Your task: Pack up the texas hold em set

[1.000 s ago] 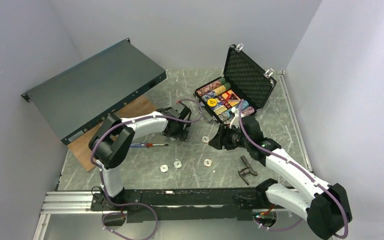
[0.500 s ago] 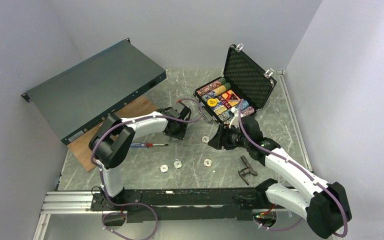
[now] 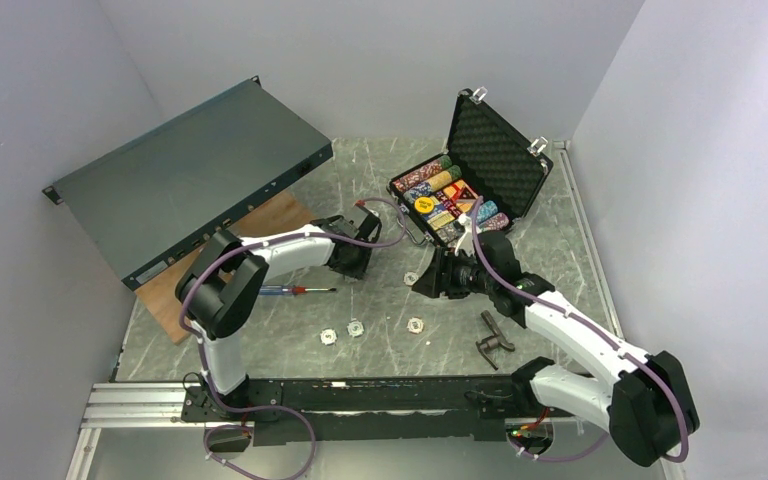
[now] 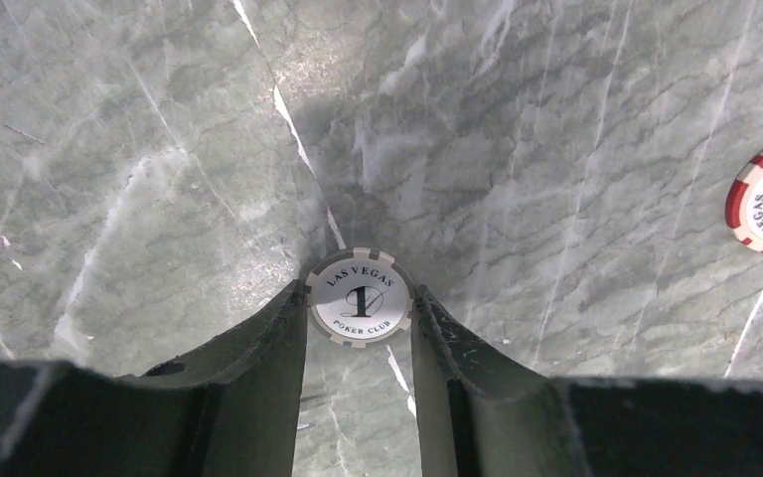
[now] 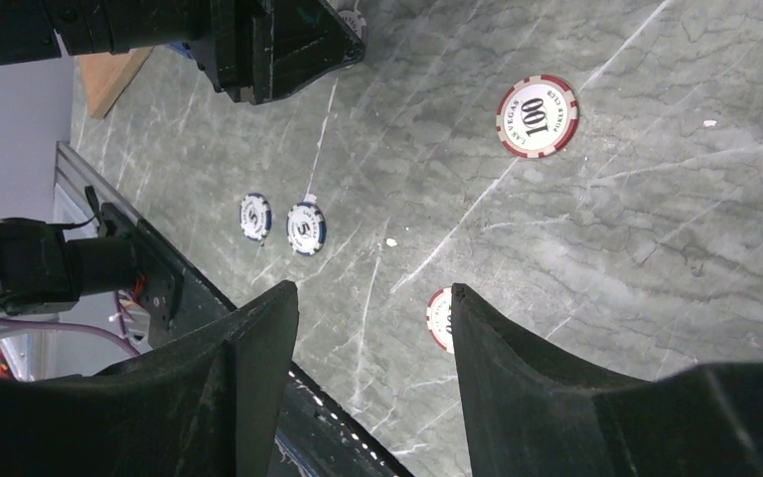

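Observation:
The black briefcase (image 3: 428,237) stands open at the back right, foam-lined lid (image 3: 495,150) upright, with rows of multicoloured chips (image 3: 445,195) inside. My left gripper (image 4: 360,298) is shut on a white-grey chip (image 4: 360,295) marked 1, which is pinched by its edges low over the table. A red-white 100 chip (image 5: 536,115) lies to its right. My right gripper (image 5: 373,288) hangs open and holds nothing. Its right finger partly hides another red-white chip (image 5: 438,318). Two blue-rimmed chips (image 5: 306,228) lie side by side nearer the arm bases.
A dark rack unit (image 3: 190,175) lies tilted at the back left over a wooden board (image 3: 270,215). A red-blue handled screwdriver (image 3: 295,291) lies by the left arm. A dark wrench (image 3: 493,335) lies near the right arm. The base rail (image 3: 360,395) runs along the near edge.
The left gripper's jaws have closed on the white-grey chip. The right arm has shifted slightly to the left, its jaws unchanged.

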{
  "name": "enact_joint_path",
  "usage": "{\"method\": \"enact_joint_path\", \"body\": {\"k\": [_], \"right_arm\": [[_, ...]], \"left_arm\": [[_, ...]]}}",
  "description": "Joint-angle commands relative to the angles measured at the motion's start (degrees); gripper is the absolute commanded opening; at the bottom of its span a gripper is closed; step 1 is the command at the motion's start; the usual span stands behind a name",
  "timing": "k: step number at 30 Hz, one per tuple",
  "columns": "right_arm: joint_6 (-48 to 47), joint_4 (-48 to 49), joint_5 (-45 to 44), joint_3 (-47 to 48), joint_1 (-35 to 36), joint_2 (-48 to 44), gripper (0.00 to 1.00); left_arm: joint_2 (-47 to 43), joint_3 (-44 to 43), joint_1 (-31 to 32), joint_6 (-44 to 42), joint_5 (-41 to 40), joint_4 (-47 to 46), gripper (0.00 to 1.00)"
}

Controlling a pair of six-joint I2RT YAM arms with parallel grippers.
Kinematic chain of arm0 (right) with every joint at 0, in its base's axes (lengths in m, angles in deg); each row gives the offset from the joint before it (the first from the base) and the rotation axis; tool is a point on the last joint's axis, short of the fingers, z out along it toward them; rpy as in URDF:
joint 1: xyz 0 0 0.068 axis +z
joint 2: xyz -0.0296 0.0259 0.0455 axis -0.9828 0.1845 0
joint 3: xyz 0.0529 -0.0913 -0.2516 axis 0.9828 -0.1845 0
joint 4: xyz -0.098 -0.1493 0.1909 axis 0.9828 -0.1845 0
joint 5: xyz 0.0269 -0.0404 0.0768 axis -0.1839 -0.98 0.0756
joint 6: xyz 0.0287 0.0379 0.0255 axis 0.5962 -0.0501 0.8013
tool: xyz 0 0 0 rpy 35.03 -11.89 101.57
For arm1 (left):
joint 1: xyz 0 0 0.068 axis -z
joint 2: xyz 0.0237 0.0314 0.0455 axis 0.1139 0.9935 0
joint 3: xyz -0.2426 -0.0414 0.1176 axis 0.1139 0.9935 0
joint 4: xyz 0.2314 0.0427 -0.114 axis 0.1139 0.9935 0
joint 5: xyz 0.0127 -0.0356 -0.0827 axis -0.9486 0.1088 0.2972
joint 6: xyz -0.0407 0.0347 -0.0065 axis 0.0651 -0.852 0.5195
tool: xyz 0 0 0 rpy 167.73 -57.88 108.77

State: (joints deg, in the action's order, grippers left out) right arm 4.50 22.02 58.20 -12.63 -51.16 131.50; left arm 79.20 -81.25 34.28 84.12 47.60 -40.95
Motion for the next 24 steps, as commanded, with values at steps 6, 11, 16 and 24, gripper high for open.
{"method": "enact_joint_path", "body": {"k": [6, 11, 16, 24], "right_arm": [[4.72, 4.2, 4.13, 0.87, -3.54, 2.5, 0.62], [5.44, 4.97, 13.35, 3.62, -9.25, 6.65, 0.64], [3.82, 3.47, 20.2, 9.87, -10.16, 11.72, 0.76], [9.66, 12.67, 31.44, 12.13, -7.61, 17.4, 0.77]], "left_arm": [[-8.23, -2.19, 2.62, -4.0, 2.77, 3.11, 0.33], [-15.77, -2.56, 7.05, -9.64, 0.63, 2.68, 0.3], [-22.4, -1.54, 11.56, -14.96, -0.72, 2.39, 0.31], [-30.85, 4.21, 16.16, -20.27, 1.24, -0.73, 0.31]]}}
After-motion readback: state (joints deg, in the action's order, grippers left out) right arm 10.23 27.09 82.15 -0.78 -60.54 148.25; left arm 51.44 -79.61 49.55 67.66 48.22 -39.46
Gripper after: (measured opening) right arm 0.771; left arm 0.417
